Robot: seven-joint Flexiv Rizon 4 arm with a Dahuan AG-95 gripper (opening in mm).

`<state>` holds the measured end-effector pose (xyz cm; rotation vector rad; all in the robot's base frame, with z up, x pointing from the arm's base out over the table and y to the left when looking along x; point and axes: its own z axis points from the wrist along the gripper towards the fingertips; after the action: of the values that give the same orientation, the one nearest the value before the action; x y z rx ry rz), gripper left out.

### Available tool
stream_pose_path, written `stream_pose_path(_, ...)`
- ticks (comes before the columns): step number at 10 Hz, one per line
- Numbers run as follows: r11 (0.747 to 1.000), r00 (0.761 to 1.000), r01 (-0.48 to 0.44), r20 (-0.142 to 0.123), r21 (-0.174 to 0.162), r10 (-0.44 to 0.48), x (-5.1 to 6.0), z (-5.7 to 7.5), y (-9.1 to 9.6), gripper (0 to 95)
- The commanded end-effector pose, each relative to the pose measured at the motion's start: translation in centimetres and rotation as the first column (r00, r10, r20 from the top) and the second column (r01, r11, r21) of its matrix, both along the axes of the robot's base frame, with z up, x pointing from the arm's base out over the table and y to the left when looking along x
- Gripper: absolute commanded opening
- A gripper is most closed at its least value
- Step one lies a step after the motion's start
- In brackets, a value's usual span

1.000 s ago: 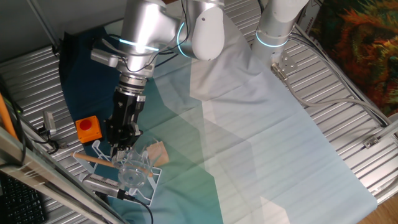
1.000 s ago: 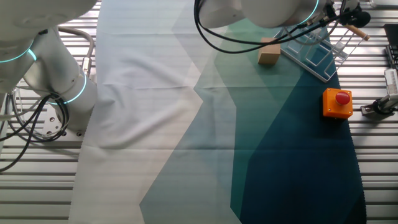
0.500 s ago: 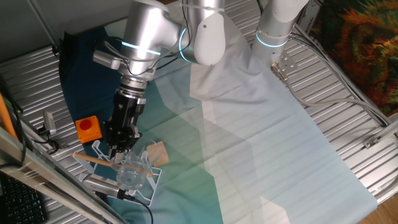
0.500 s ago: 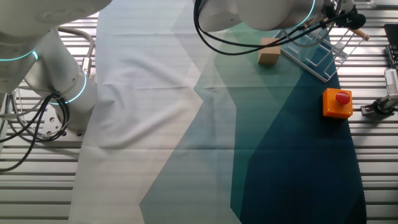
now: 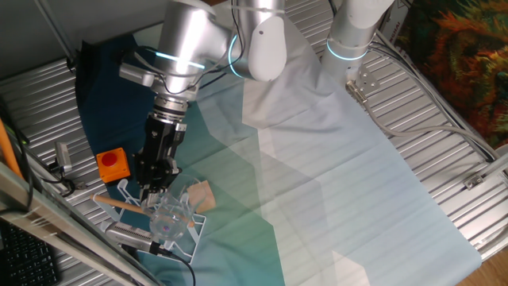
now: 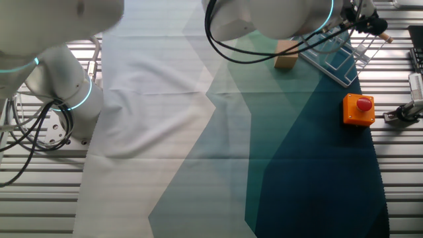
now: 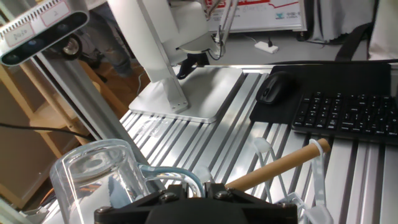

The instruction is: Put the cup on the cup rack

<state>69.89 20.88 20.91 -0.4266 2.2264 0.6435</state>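
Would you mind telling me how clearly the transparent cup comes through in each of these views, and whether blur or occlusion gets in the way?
In the hand view the cup is close, fairly sharp, with glints on its rim; in one fixed view it is a faint pale smudge over the cup rack below the gripper; in the other fixed view the blurred arm hides it.

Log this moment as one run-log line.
phase: placing | gripper: shut on transparent handled cup | cup: over white wire cup rack, beside wooden rod
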Motion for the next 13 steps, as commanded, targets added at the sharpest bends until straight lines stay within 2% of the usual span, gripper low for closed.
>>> stream_pose_path(1, 1.0, 1.0, 0.01, 0.012, -0.004, -0.01, 0.11, -0.06, 0.02, 0.0)
stream_pose_path(13, 1.0, 0.999, 0.009, 0.053, 0.006, -0.009, -0.16, -0.29, -0.09, 0.0)
